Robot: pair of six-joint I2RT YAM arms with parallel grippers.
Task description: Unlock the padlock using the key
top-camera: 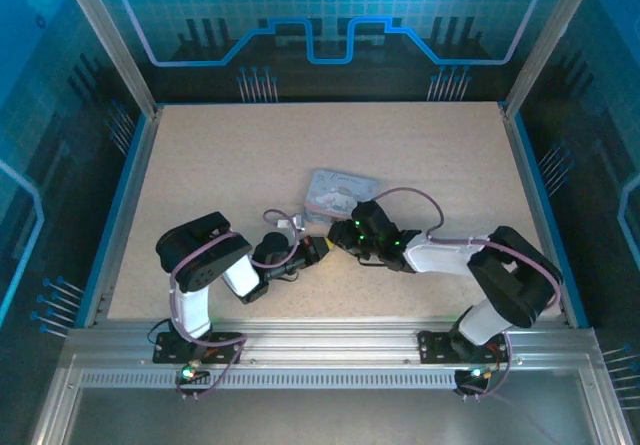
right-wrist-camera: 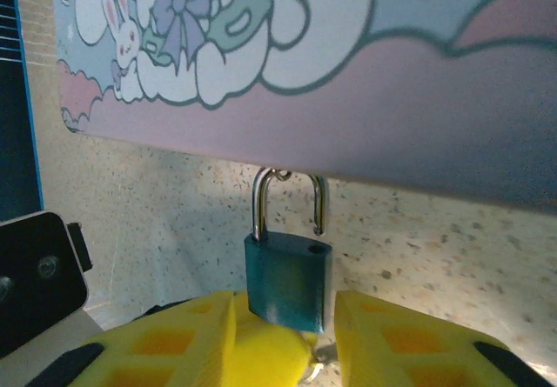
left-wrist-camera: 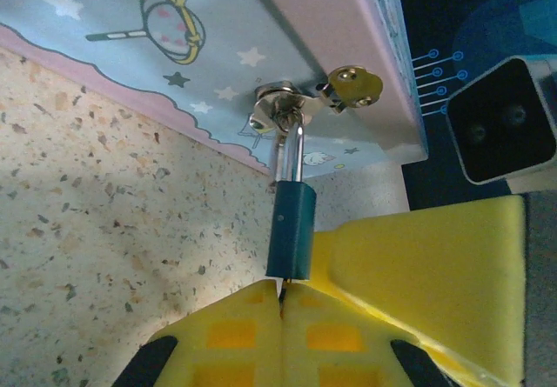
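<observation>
Pinching the key (left-wrist-camera: pixel 282 289) under the padlock (right-wrist-camera: pixel 287 283), the left gripper (left-wrist-camera: pixel 283 304) seemed mid-unlock, shackle (right-wrist-camera: pixel 258 204) seemingly sprung — right gripper (right-wrist-camera: pixel 285 304) flanking the body, grip unclear — so a steady pull was due.

Left tool (top-camera: pixel 318 249) and right tool (top-camera: pixel 340 235) tip to tip beside tin (top-camera: pixel 338 189).

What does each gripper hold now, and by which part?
The right gripper holds nothing yet, its fingers open on either side of the padlock's lower body. The left gripper pinches the key by its outer end, just under the padlock.
</observation>
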